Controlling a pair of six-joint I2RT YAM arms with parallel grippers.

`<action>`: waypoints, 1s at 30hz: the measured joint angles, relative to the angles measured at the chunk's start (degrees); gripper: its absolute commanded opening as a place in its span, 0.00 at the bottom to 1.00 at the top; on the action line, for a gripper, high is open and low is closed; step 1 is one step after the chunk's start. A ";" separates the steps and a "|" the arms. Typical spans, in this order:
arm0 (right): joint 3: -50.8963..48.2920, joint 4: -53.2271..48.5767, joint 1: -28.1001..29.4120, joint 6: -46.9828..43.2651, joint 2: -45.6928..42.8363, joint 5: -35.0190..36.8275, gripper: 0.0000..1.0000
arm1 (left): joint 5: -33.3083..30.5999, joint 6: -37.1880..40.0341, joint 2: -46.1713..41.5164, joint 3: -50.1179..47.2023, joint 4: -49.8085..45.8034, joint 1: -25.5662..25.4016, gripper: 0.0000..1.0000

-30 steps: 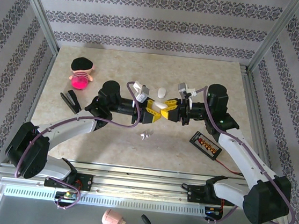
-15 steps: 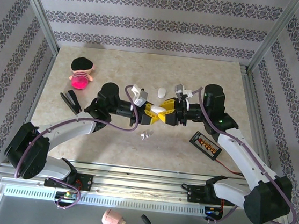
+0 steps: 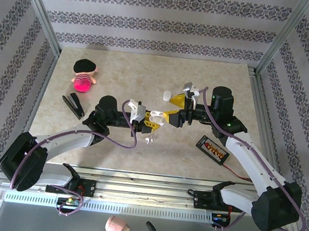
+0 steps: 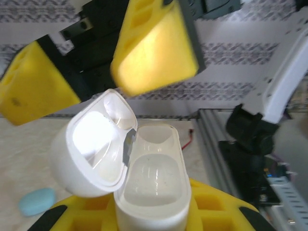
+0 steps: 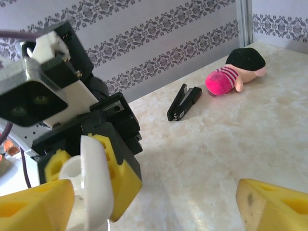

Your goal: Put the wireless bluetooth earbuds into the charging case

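Grippers are meeting over the middle of the table [image 3: 120, 70], so here's the rundown: the left gripper [image 3: 153, 121] is clamping down tight on the white charging case [image 3: 157, 116], gripping the base while the lid is flipped open and leaning off to one side. In the left wrist view the case [image 4: 150, 185] is sitting upright between the yellow pads [image 4: 211, 211], lid hinged open to the left, and both yellow fingers [image 4: 154, 48] of the other arm are hanging just above it. The right gripper [image 3: 172, 107] is spread wide and gripping nothing; from its own camera the two fingertips [image 5: 33, 204] are sitting far apart at the bottom corners, with the case [image 5: 91, 180] just beside the left one but not pinched by it. As for the earbud [image 3: 150, 140], a tiny white one is lying on the table just below the left gripper, nearer the arm bases, and apart from the case. A pale teal pebble [image 4: 37, 201] is resting on the table beyond the grippers – it reads almost white from above [image 3: 166, 94]. Off to the left a black stapler [image 3: 73, 105] and a pink plush toy [image 3: 84, 74] are lying near each other, and a small black-and-orange board [image 3: 212, 148] is sitting by the right arm
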 measured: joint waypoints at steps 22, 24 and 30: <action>-3.87 -4.55 4.42 12.37 7.39 19.63 0.77 | -9.46 5.05 7.37 -18.03 27.98 16.31 0.02; -3.67 -6.19 6.54 13.16 10.80 20.87 0.69 | -9.31 4.44 9.53 -18.56 30.95 17.99 0.01; -2.16 -9.49 13.11 16.79 20.81 24.90 0.55 | -9.31 4.44 10.45 -19.63 35.69 20.46 0.01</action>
